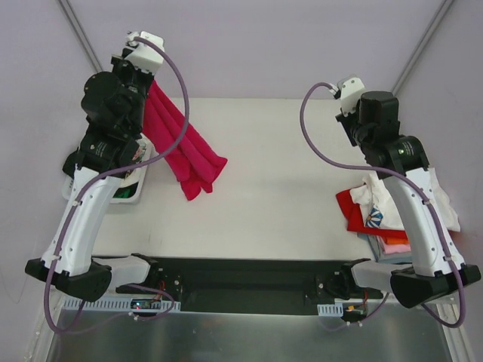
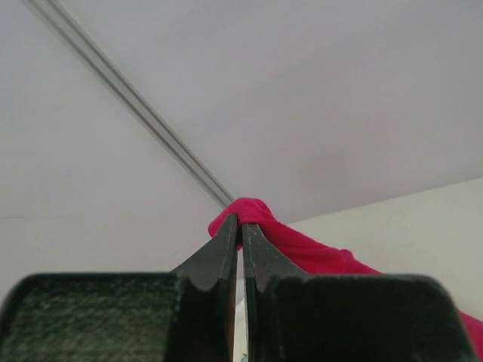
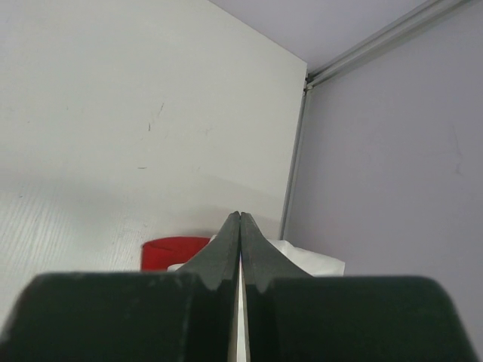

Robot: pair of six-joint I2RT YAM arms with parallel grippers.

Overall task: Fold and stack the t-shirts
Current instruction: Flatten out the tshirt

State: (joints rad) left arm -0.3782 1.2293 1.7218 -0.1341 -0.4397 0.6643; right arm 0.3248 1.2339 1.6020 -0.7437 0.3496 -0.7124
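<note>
Two end effectors, one per arm.

Left end effector (image 2: 241,220): fingers pressed together on a bunched fold of one crimson t-shirt (image 1: 183,147), held high over the left rear of the bench (image 1: 287,173). The shirt hangs from it in long twisted folds, its lower end toward the bench middle. Whether that end touches the surface cannot be told.

Right end effector (image 3: 239,217): fingers pressed together with nothing between them, held up over the right side.

One heap of t-shirts (image 1: 445,210) lies at the right edge of the bench, partly hidden by the right arm:
- one white shirt (image 1: 371,190) with a print, on top
- one red shirt (image 1: 349,210) beneath it, sticking out to the left
- one orange-pink layer (image 1: 396,243) at the near side
- one greyish layer (image 1: 371,238) at the near side

The total in the heap cannot be told.

One white basket (image 1: 132,192) sits at the left edge under the left arm; its contents are unclear.
</note>
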